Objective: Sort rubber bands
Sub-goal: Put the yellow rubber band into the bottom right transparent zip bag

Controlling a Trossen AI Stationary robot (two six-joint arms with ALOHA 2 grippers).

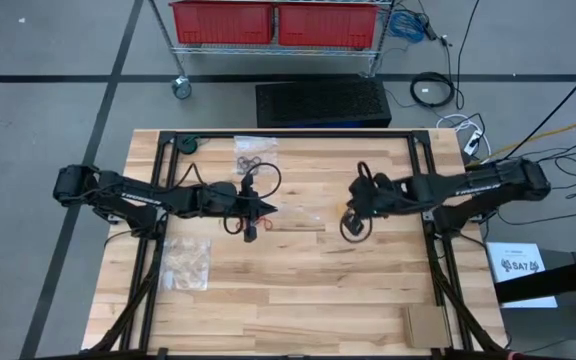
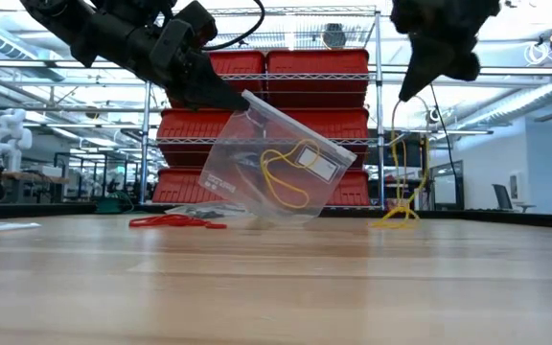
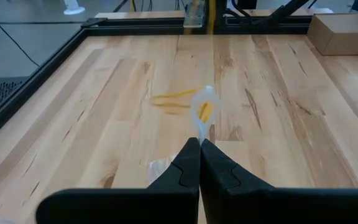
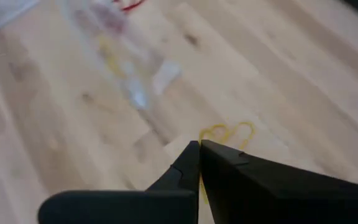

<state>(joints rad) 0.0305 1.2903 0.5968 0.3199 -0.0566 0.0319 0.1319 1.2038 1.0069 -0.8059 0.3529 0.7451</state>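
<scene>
My left gripper [image 1: 268,210] is shut on a clear plastic bag [image 2: 271,163] that holds a few yellow rubber bands [image 2: 286,182]. My right gripper [image 1: 351,212] hangs above the table's middle, right of the bag, shut on a yellow rubber band [image 4: 229,133]. In the low view a thin yellow strand [image 2: 395,172] runs down below this gripper [image 2: 403,96] to a small yellow heap [image 2: 396,218] on the table. Red rubber bands [image 2: 175,221] lie on the wood left of the bag's foot. More yellow bands [image 3: 173,99] lie flat on the table beyond the bag. My left gripper pinches the bag's upper corner [image 2: 247,100] between its two fingers, which slant down from the table's left. The bag hangs tilted below them, and its lower edge [image 2: 257,217] rests on the table. My right gripper pinches the yellow band at its fingertips [image 4: 194,149], pointing steeply down. Two loops [image 4: 244,130] stick out past the tips, and a yellow line [image 4: 201,182] shows between the fingers. How much of the band is lifted clear I cannot tell.
A clear bag with dark bands [image 1: 255,152] lies near the far edge. Another clear bag with tan bands [image 1: 186,262] lies at the near left. A cardboard box [image 1: 423,325] stands at the near right corner. A black frame [image 1: 288,133] rims the table.
</scene>
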